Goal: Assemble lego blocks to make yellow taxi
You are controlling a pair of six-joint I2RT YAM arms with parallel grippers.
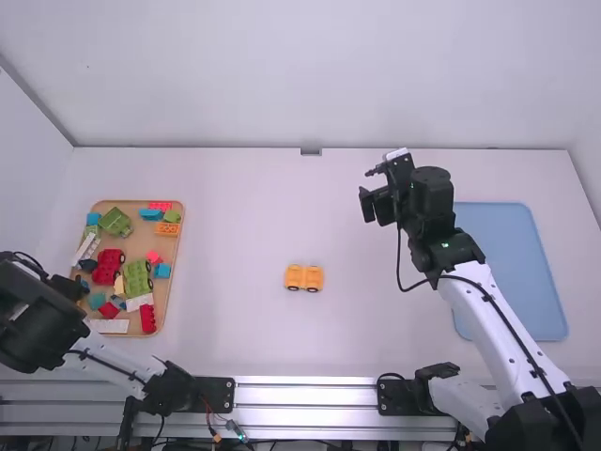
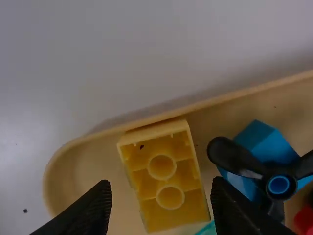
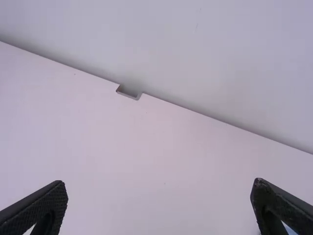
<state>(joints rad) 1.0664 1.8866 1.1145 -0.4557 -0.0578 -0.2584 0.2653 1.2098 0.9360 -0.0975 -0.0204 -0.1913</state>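
White table [image 1: 235, 225] under yellow-orange wheeled block [image 1: 304, 278], left end effector [image 1: 69, 287] partway apart, right end effector [image 1: 376, 205] wide apart, both empty.

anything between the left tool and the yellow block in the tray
Nothing visible: the left tool lines its open fingers up either side of the yellow block. A black propeller and blue block lie to one side.

High view: left arm [image 1: 26, 324] runs off the left edge, covering part of the tan tray [image 1: 139, 241] | Left wrist view: picture edges cut off a red block [image 2: 305, 219] and a teal block [image 2: 208, 229] | Right wrist view: blue tray [image 3: 289, 230] is mostly cut off.
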